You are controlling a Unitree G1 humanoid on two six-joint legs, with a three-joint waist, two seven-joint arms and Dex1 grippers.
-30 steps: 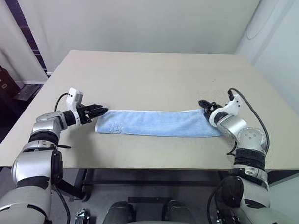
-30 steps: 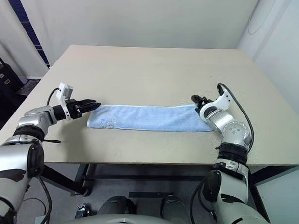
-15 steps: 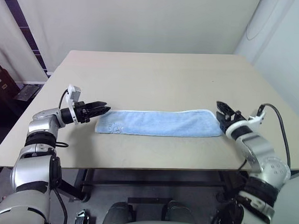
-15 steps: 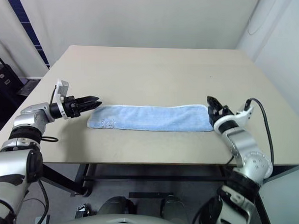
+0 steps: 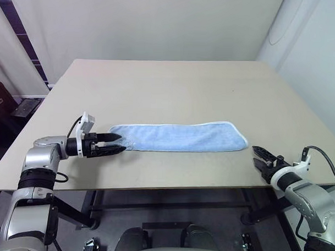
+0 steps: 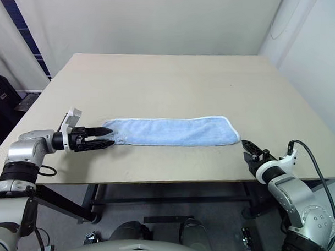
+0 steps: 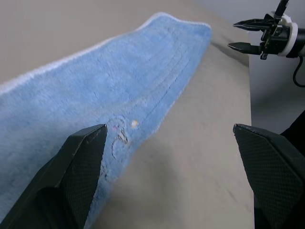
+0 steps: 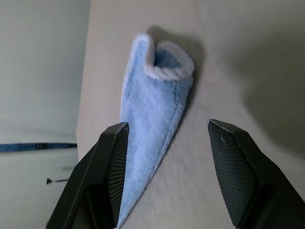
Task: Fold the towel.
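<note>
The towel (image 5: 181,137) is a light blue strip folded lengthwise, lying flat across the near part of the table (image 5: 174,87). A small dark embroidered mark (image 7: 119,136) sits near its left end. My left gripper (image 5: 120,142) is open at that left end, pointing along the towel, its black fingers (image 7: 71,176) spread wide with the cloth's corner between them. My right gripper (image 5: 255,154) is open and holds nothing. It hovers by the table's front edge, a short way off the towel's rounded right end (image 8: 159,90).
The beige table stretches bare behind the towel up to a white wall (image 5: 149,25). Its front edge (image 5: 171,187) runs close under both grippers. A cable (image 5: 320,153) loops off my right wrist. Dark furniture (image 5: 0,95) stands on the floor at the far left.
Both arms have drawn back toward the table's front edge. The right gripper has left the towel's right end and moved off to the right. The left gripper's fingers have spread wider.
</note>
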